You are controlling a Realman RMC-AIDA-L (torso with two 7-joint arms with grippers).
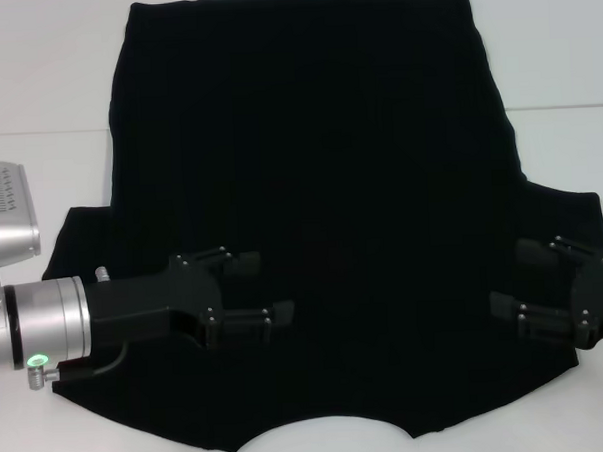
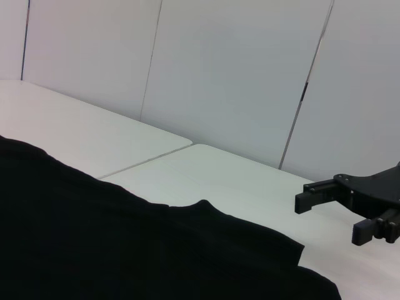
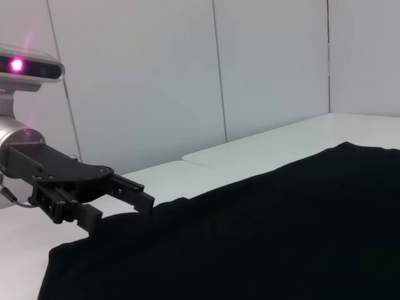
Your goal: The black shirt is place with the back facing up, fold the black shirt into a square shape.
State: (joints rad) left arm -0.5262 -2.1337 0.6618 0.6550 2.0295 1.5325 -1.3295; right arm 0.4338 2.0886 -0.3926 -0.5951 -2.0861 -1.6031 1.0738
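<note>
The black shirt (image 1: 319, 165) lies spread flat on the white table (image 1: 35, 77), plain side up, with the curved neck edge nearest me and the hem at the far side. My left gripper (image 1: 274, 287) hovers open over the shirt's near left part, fingers pointing right, nothing between them. My right gripper (image 1: 507, 275) hovers open over the near right part by the sleeve, fingers pointing left and empty. The left wrist view shows the shirt (image 2: 94, 250) and the right gripper (image 2: 328, 217) beyond it. The right wrist view shows the shirt (image 3: 281, 237) with the left gripper (image 3: 122, 211) just above its edge.
The silver camera housing (image 1: 3, 214) of the left wrist sits over the table at the far left. Bare white tabletop surrounds the shirt on both sides, with a seam line (image 1: 37, 131) across it. White wall panels (image 2: 237, 75) stand behind the table.
</note>
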